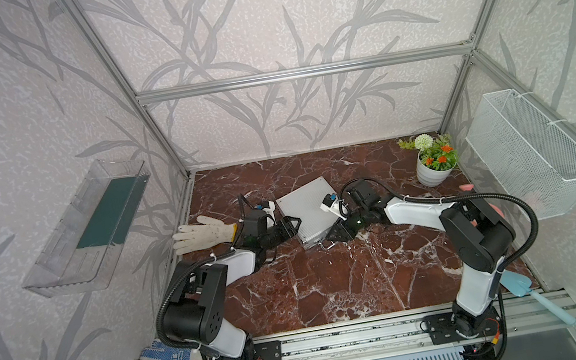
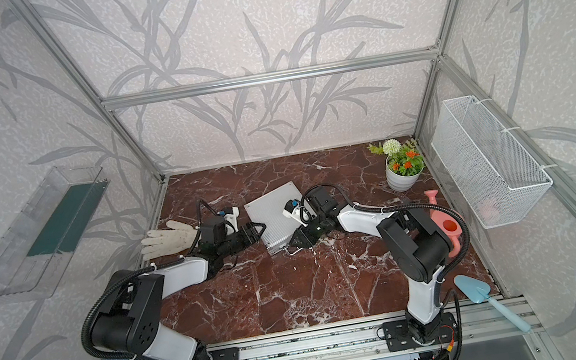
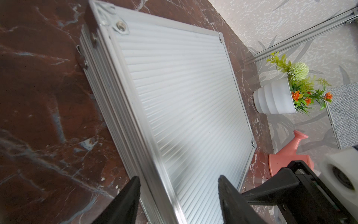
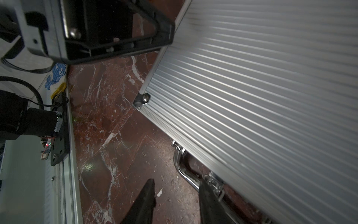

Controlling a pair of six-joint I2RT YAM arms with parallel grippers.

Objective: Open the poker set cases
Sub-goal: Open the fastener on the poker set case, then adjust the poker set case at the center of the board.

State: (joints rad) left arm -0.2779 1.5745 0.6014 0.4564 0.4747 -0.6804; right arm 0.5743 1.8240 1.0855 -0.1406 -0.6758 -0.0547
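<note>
Case (image 1: 305, 209) shut, flat on desk (image 1: 333, 279). Left tool (image 3: 178, 177) apart, astride its side rim. Right tool (image 4: 176, 181) apart, one finger (image 4: 211, 209) on latch (image 4: 217, 184) beside handle (image 4: 179, 164). Probably best: pry latch outward while left steadies case.

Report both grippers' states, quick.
Left gripper: open, jaws astride the side edge of the case.
Right gripper: open, jaws apart at the case's handle, gripping nothing.

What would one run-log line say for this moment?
case: shut, flat on table | left fingers: open, at case's side edge | right fingers: open, one at latch beside handle
</note>
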